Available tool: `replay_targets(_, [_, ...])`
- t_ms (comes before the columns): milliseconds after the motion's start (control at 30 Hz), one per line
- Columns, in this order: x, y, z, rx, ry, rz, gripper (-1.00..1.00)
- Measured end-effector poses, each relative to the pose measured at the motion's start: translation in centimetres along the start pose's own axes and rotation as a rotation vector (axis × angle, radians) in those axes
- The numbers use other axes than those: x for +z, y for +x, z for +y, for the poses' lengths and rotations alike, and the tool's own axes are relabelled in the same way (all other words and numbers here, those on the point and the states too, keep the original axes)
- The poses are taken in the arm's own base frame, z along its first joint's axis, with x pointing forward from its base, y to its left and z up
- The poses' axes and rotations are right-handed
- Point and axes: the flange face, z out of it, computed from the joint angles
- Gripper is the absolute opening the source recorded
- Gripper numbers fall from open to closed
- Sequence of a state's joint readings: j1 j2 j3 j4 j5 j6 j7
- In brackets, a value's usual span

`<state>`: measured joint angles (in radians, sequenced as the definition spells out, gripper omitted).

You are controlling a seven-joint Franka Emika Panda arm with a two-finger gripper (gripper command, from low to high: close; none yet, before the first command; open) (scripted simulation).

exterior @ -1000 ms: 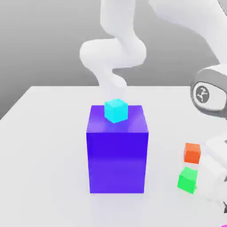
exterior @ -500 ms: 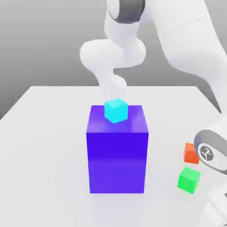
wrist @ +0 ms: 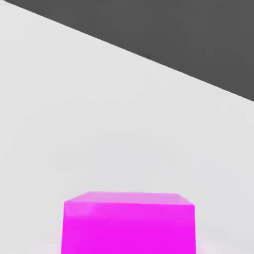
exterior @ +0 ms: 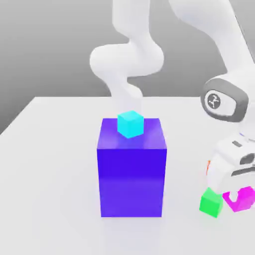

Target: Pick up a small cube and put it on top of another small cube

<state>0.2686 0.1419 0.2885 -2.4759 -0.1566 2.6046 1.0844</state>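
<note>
The small cube, plain magenta, hangs under the white hand at the exterior view's lower right, tilted and just off the table. My gripper is shut on it. In the hand view the small cube sits close to the camera, with white table beyond it. A green cube of the same size rests on the table just to the exterior view's left of the held cube. Behind the hand, only a sliver of an orange cube shows.
A tall blue block stands mid-table with a small cyan cube on its top near the middle. The white arm curves over the exterior view's right side. Bare white table lies left of the block.
The gripper closed on the magenta cube and rose with it from the exterior view's lower right corner. The arm's links swung, and the hand now covers most of the orange cube.
</note>
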Motion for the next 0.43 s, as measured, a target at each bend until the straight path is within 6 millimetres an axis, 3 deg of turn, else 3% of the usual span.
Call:
replay_targets(167, [-0.2,-4.2,3.2,-0.041,0.023,-0.027,-1.0])
replay_targets(333, [4.9,-4.3,3.7,-0.031,0.026,-0.03,-1.0])
replay_targets(367, [5.6,-4.4,3.8,-0.031,0.026,-0.03,1.0])
replay_targets(433, [5.6,-4.4,3.8,-0.031,0.026,-0.03,1.0])
